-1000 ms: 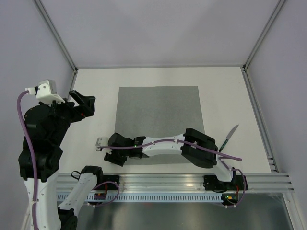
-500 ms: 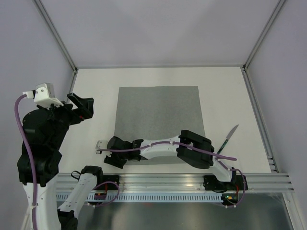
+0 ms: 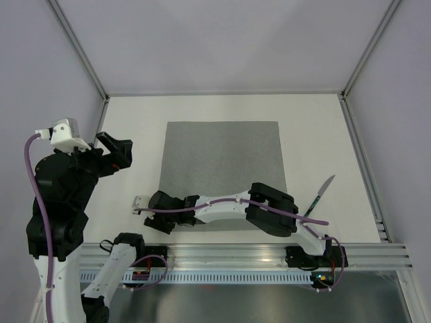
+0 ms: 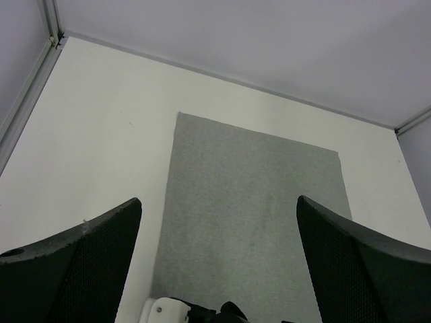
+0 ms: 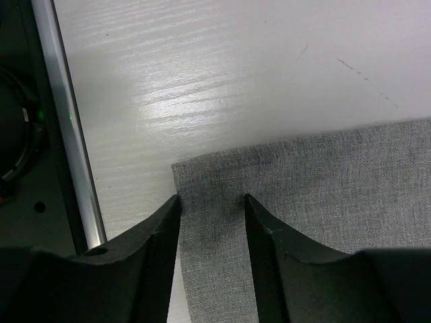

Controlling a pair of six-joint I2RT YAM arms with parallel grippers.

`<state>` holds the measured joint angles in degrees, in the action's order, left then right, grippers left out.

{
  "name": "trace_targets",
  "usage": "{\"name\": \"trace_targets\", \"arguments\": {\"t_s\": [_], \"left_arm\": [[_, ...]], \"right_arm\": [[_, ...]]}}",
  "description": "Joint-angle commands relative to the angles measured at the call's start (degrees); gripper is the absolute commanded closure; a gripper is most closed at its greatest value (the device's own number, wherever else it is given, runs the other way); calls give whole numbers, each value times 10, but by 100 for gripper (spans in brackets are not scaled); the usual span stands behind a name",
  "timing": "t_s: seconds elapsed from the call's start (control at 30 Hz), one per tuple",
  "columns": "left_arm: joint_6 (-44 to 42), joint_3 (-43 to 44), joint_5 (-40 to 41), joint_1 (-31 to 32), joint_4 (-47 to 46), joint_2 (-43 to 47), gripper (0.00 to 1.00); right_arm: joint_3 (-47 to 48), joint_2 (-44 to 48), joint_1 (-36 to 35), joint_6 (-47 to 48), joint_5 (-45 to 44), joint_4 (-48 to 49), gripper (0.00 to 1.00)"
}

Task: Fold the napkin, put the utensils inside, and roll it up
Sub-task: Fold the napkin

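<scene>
The grey napkin (image 3: 225, 165) lies flat and unfolded in the middle of the table. One dark teal utensil (image 3: 321, 192) lies on the table to its right, apart from it. My right gripper (image 3: 163, 224) reaches across to the napkin's near-left corner. In the right wrist view the gripper (image 5: 212, 202) is open, its fingers straddling that corner of the napkin (image 5: 323, 182) close to the cloth. My left gripper (image 3: 114, 149) is raised left of the napkin. It is open and empty in the left wrist view (image 4: 219, 199), looking down on the napkin (image 4: 256, 195).
The table's metal rail (image 3: 236, 254) runs along the near edge, close to the right gripper; it also shows in the right wrist view (image 5: 67, 134). Enclosure walls and frame posts (image 3: 81, 54) bound the table on the left, back and right.
My right gripper has come down a little at the napkin's near-left corner. The left arm has shifted only slightly. The napkin and utensil have not moved.
</scene>
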<state>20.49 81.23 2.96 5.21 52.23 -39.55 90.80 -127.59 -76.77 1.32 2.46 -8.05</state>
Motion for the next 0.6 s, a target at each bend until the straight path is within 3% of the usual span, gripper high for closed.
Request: {"name": "trace_targets", "arguments": {"t_s": [0.0,0.3,0.57], "left_arm": [[6,-4,4,-2,7,6,0],[4,-10,6,-2,8,10,0],[5,-5,3,-2,7,8,0]], "right_arm": [[13,-23,-4,-1,-14,-10,52],[17,-35,-4,10,-21,-23,82],[37,8,-1,30,-21,-46,98]]}}
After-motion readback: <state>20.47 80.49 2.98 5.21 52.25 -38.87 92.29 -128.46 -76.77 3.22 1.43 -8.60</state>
